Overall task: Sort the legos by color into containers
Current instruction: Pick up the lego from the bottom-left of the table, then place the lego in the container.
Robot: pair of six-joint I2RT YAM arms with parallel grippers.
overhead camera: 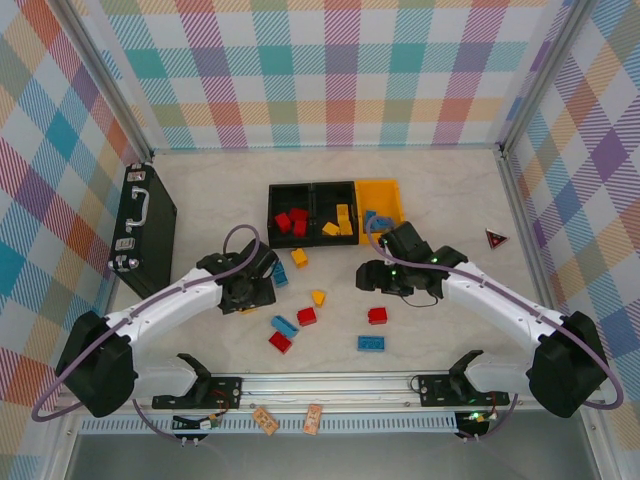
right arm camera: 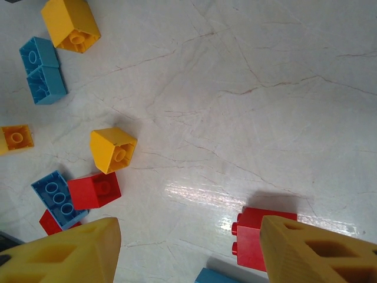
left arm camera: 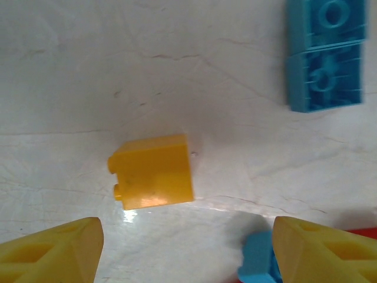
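Red, yellow and blue legos [overhead camera: 377,316]

A black hard-shell briefcase with metal clasps and a pale handle [overhead camera: 145,228] sits at the left edge of the pale, marble-veined worktop [overhead camera: 450,190], well to the left of the left jaws. A small red-and-black triangle [overhead camera: 496,238] lies right of the right jaws, slightly beyond them. Pastel plaid walls [overhead camera: 330,70] stand far beyond both jaws.
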